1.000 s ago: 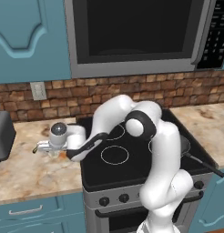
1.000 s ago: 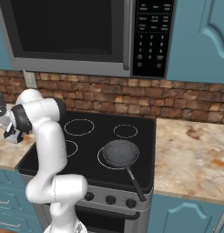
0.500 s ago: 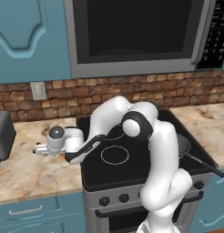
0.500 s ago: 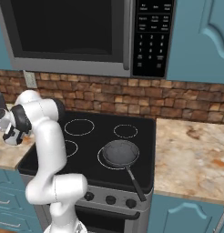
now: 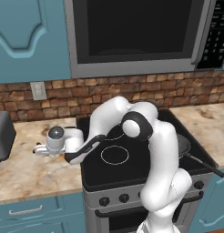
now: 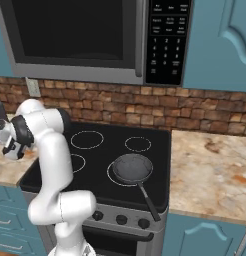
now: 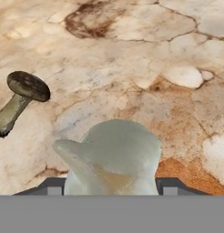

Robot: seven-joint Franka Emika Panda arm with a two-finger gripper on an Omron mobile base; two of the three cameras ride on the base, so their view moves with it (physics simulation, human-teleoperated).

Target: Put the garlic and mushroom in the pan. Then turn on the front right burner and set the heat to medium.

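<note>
Pincer (image 7: 109,189) straddling the garlic (image 7: 111,157)
Its tips flank the bulb on the worktop (image 7: 145,59); grip uncertain. The mushroom (image 7: 20,98) lies beside it.

Teal cabinets (image 5: 27,41) above and below, brown brick backsplash (image 6: 120,110), built-in microwave (image 5: 136,32), marbled beige countertop (image 6: 210,170), white wall outlet (image 5: 38,91)

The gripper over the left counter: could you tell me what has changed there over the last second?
The gripper has sunk lower over the counter and its jaws have narrowed around the garlic. The mushroom lies untouched beside it; the pan stayed on the stove.
</note>
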